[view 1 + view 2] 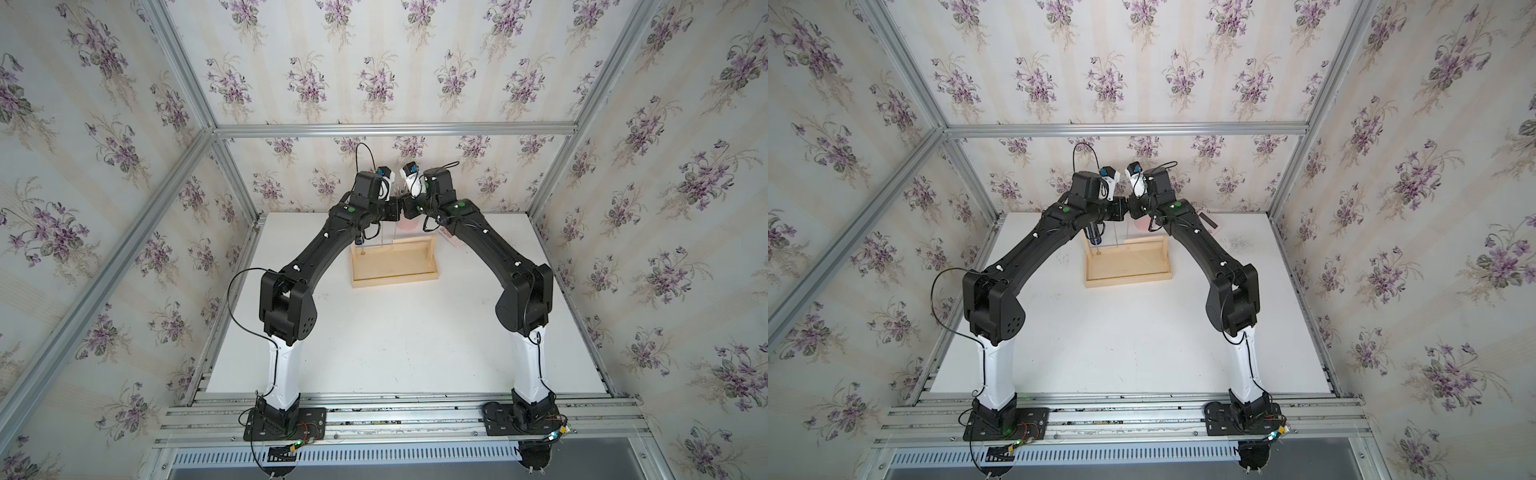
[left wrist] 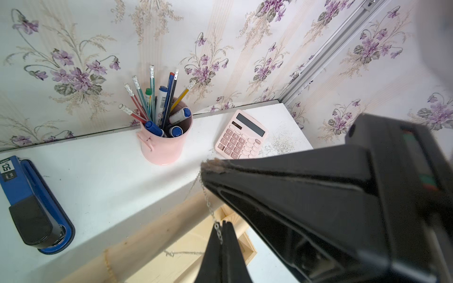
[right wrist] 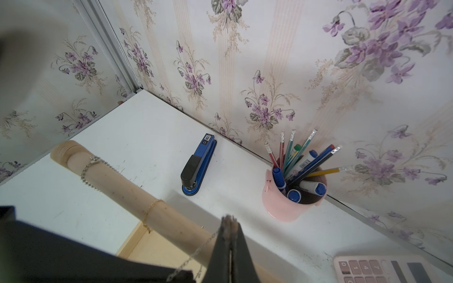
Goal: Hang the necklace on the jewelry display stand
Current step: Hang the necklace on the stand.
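Necklace [image 2: 208, 203], silver chain, one: pinched between left gripper [image 2: 224, 223] and right gripper [image 3: 229, 219], both clamped shut on it, beside top bar [image 3: 117, 181] of jewelry display stand [image 1: 395, 279], mid far edge of table [image 1: 374, 340].

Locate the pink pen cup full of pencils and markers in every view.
Top view: pink pen cup behind the pale wooden jewelry display stand, mostly hidden.
Top view: pen cup, same spot.
Left wrist: pen cup between blue stapler and pink calculator.
Right wrist: pen cup between stapler and calculator.
Shared landmark: the stand.
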`<state>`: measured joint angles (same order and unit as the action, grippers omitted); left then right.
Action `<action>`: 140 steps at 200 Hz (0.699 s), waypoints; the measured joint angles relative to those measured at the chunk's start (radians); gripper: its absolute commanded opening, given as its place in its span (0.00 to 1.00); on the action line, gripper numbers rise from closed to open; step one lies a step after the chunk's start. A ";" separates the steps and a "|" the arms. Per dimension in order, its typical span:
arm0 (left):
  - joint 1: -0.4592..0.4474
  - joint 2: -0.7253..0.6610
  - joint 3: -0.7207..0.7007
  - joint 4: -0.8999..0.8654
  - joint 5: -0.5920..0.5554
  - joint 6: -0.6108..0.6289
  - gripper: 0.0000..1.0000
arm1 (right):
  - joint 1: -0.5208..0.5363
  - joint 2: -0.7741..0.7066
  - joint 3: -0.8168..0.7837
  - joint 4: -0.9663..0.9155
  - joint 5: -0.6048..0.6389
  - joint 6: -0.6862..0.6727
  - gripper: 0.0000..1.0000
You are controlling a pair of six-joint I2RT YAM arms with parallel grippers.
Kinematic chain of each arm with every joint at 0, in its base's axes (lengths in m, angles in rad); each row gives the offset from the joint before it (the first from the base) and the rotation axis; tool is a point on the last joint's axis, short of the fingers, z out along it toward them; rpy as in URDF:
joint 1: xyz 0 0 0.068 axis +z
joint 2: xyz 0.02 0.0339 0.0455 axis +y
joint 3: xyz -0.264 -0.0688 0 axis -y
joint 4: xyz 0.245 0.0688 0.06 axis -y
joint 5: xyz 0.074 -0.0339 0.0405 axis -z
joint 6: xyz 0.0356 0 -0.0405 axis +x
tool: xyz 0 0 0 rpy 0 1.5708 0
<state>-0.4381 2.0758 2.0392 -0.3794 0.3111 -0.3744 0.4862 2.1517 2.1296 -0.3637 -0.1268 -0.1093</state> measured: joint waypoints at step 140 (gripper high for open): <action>-0.007 -0.006 -0.016 -0.004 0.015 -0.036 0.00 | 0.000 -0.027 0.002 -0.047 0.006 0.005 0.26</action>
<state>-0.4454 2.0701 2.0228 -0.3836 0.3260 -0.4107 0.4862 2.1250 2.1319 -0.4103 -0.1211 -0.1043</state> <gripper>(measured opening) 0.051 0.256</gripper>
